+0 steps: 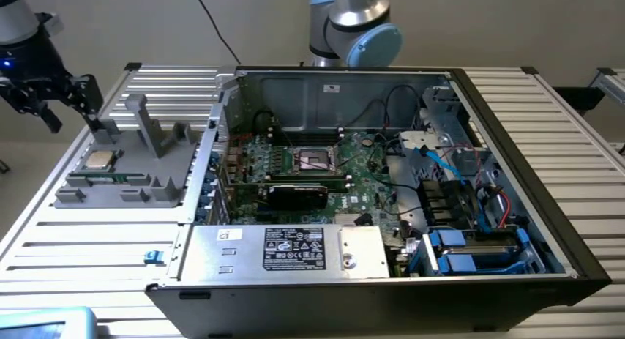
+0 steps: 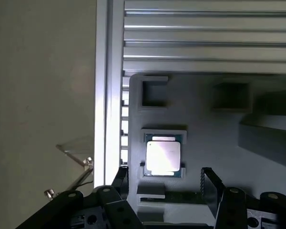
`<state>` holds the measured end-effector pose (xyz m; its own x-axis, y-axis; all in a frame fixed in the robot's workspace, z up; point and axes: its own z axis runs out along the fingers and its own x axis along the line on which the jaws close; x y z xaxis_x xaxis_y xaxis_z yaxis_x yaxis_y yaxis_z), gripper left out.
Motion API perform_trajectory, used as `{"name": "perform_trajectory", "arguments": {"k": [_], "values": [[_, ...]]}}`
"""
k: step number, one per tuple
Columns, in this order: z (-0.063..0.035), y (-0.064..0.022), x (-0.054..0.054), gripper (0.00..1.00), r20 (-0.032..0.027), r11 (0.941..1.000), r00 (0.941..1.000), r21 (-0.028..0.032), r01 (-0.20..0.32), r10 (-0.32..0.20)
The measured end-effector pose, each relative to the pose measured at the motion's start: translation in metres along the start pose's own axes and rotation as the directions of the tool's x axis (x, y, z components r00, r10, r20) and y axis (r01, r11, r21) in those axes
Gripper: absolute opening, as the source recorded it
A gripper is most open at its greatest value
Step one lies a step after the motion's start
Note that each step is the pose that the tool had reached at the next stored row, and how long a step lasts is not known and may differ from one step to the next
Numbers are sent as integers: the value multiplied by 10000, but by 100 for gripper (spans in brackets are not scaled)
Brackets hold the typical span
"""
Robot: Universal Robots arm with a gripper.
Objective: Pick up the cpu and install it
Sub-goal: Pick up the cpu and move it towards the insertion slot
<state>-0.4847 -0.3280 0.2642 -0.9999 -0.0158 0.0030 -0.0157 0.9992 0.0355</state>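
Now | gripper (image 1: pixel 70 108) wide open, empty | cpu (image 2: pixel 163 157) below it, apart | flat, shiny face up, near-square | in tray (image 2: pixel 205 143)

The gripper (image 1: pixel 70 113) is seen at the exterior view's left, near the far end of a grey fixture (image 1: pixel 117 185), with its jaws spread and empty. The cpu (image 1: pixel 99 160) is seated flat on that fixture, apart from the gripper. To the exterior view's right, an open computer case (image 1: pixel 332 97) is laid on the slatted table (image 1: pixel 88 244), and its motherboard socket (image 1: pixel 315 159) is exposed near the middle.
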Motion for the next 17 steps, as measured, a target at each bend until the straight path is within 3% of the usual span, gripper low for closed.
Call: {"name": "perform_trajectory", "arguments": {"k": [13, 17], "values": [[233, -9, -3, 72, 1, 10000, 10000, 0, -22, 22], [236, -9, -3, 72, -2, 10000, 10000, 1, -23, 23]]}}
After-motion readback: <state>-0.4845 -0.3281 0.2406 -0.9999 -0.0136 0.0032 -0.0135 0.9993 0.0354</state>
